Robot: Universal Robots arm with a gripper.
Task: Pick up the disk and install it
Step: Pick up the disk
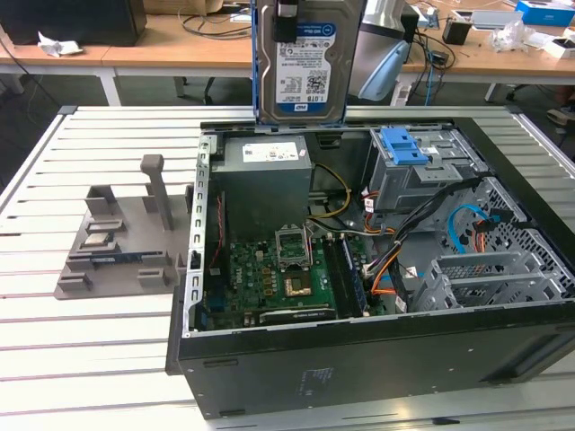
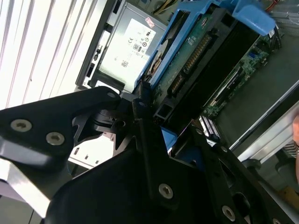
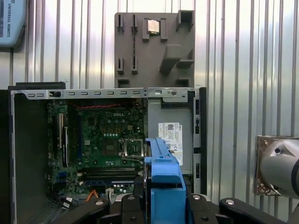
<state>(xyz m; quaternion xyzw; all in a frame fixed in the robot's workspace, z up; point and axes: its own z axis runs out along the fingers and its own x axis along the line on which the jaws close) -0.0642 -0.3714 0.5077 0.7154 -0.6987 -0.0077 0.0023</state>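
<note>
Nearest me is the dark side wall of the open computer case (image 1: 359, 377), which lies on its side on a slatted metal table (image 1: 81, 377). Just beside the case, on the exterior view's left, a grey moulded fixture (image 1: 117, 242) rests on the slats.

Inside the case, the green motherboard (image 1: 269, 274) lies flat toward the exterior view's left. A grey perforated drive cage (image 1: 490, 269) fills the exterior view's right, and a tangle of cables (image 1: 395, 260) runs between them. Deeper in, a grey power-supply box (image 1: 265, 175) with a white sticker stands against the case's far wall. Next to it, toward the exterior view's right, a blue latch piece (image 1: 402, 145) sits on top of another bay.

Above the case's far edge, over the power-supply box, the disk (image 1: 305, 63) hangs upright in the air. Its white-and-blue label faces me and its blue frame runs down both sides. The gripper (image 1: 286, 20) is clamped on its upper end. In the second wrist view the black fingers (image 2: 144, 135) close on the disk (image 2: 196, 60) from either side, and its circuit-board face points sideways, toward that camera. In the first wrist view the disk's blue edge (image 3: 163, 182) sits between the gripper's (image 3: 163, 207) arms, high over the motherboard and the power-supply box.

Beyond the case stand wooden desks (image 1: 180, 49) strewn with cables and small boxes.
</note>
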